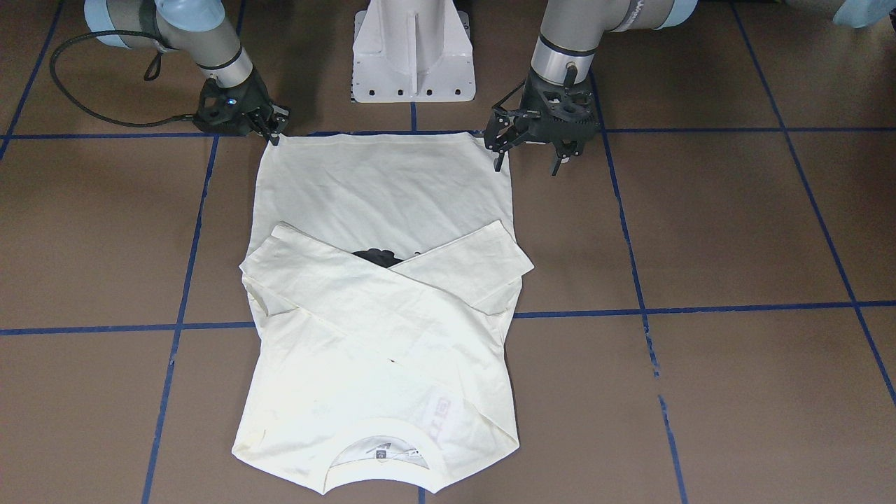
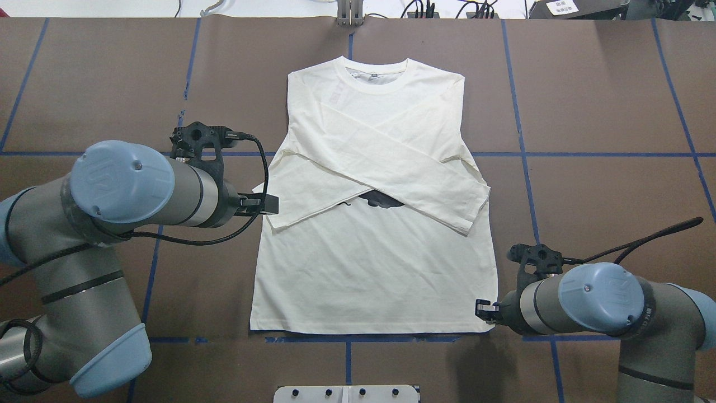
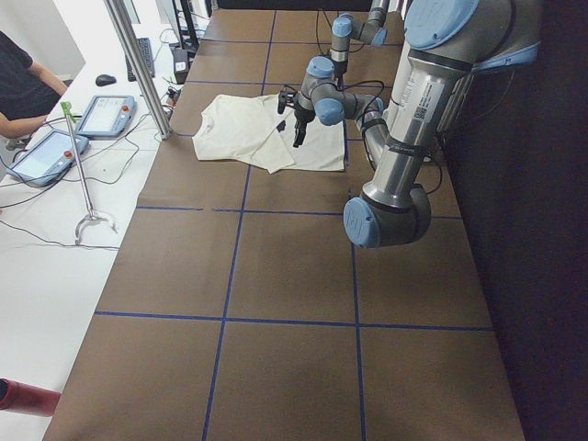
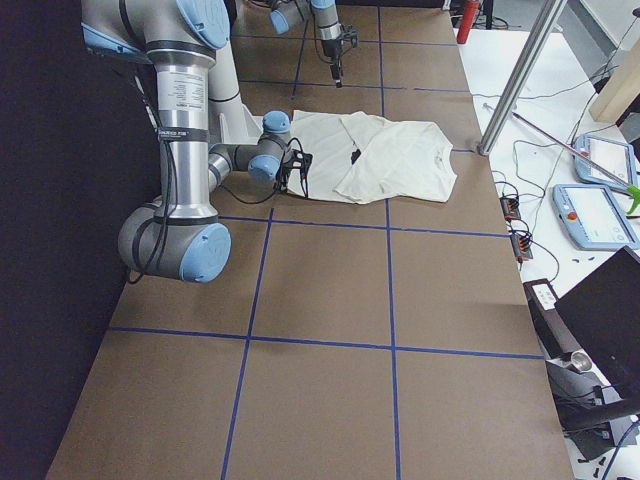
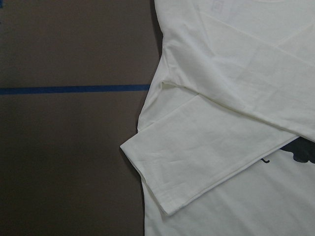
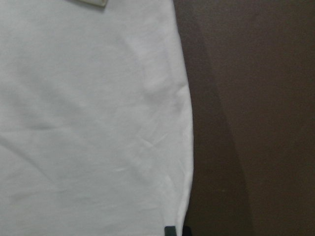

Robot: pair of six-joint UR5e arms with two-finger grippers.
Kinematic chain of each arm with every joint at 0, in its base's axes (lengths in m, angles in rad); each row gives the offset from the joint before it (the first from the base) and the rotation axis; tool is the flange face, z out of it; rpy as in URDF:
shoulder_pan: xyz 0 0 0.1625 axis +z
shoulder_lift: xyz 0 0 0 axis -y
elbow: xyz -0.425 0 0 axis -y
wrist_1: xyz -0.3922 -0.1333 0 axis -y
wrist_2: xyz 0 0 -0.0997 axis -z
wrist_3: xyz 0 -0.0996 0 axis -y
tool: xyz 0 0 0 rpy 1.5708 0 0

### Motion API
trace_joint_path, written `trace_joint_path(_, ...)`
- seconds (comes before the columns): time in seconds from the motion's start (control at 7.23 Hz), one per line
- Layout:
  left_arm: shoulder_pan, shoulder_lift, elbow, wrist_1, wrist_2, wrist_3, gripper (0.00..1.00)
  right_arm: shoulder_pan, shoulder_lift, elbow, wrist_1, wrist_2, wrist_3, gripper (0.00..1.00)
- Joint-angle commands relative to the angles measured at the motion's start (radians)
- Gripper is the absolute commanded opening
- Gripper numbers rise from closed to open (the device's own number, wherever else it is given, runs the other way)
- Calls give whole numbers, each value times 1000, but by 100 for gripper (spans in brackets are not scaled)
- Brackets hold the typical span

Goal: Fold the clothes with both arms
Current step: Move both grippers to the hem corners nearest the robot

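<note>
The cream-white T-shirt [image 1: 385, 182] [image 2: 369, 268] lies flat on the brown table, front up, collar far from the robot. Both long sleeves are folded across the chest and cover most of the black cat print [image 2: 380, 198]. My left gripper [image 1: 528, 164] is open and empty, raised above the shirt's left edge [image 2: 267, 205]. The left wrist view shows the left sleeve cuff [image 5: 162, 196] from above. My right gripper [image 1: 274, 134] is low at the right hem corner [image 2: 484, 311]. Its fingertips [image 6: 170, 231] meet at the cloth's edge and look shut on the corner.
The white pedestal base [image 1: 413, 56] stands just behind the hem. Blue tape lines [image 1: 700, 308] cross the brown table. Off the table's far side are tablets [image 4: 590, 215], a metal pole [image 4: 520, 70] and a seated person [image 3: 23, 73].
</note>
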Motion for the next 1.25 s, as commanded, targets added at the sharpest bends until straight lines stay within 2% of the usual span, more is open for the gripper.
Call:
trace_joint_path(0.0,101,41,-4,-10,-34,-229,99,16,-11,34,3,8,0,0)
trace_joint_path(0.14,184,44,-2,-9,-20,-344,90,20,-10,36,5,6,0,0)
trace_joint_path(0.42,244,65,18,-6,3,-394,80,24,-8,50,5,8,0,0)
trace_joint_path(0.69,258,59,103,-9,17,-393,75,29,-1,48,5,17,0,0)
trace_joint_path(1.11,260,56,104,-9,15,-394,67,41,7,50,5,34,-1,0)
